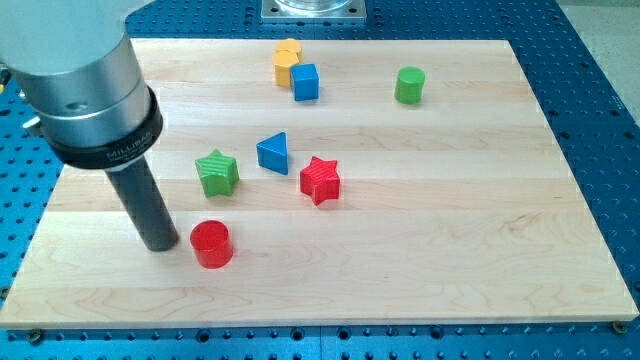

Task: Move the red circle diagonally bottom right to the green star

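Observation:
The red circle (211, 244) is a short red cylinder near the view's lower left of the wooden board. The green star (216, 172) lies just above it, a little apart. My tip (160, 243) rests on the board just left of the red circle, with a thin gap between them; the dark rod rises up and left to the grey arm body. The red circle sits directly below the green star, slightly to its left.
A blue triangle (272, 153) and a red star (320, 180) lie right of the green star. A yellow block (287, 60) touches a blue cube (305, 81) near the top. A green cylinder (409, 85) stands at the upper right. The board's edge (300, 322) runs along the bottom.

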You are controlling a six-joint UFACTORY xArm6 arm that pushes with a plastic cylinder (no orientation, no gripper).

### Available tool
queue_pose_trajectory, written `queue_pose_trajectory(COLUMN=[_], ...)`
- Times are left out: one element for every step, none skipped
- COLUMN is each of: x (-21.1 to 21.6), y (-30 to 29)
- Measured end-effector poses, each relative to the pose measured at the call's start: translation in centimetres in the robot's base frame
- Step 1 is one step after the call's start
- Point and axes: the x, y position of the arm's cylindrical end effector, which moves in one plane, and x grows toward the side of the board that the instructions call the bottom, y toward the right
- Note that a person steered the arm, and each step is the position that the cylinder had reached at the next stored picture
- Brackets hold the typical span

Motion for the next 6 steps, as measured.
queue_pose_trajectory(x=[0.2, -0.3, -0.5, -0.8, -1.5, -4.2], y=[6.6, 14.0, 17.0, 17.5, 18.4, 22.2])
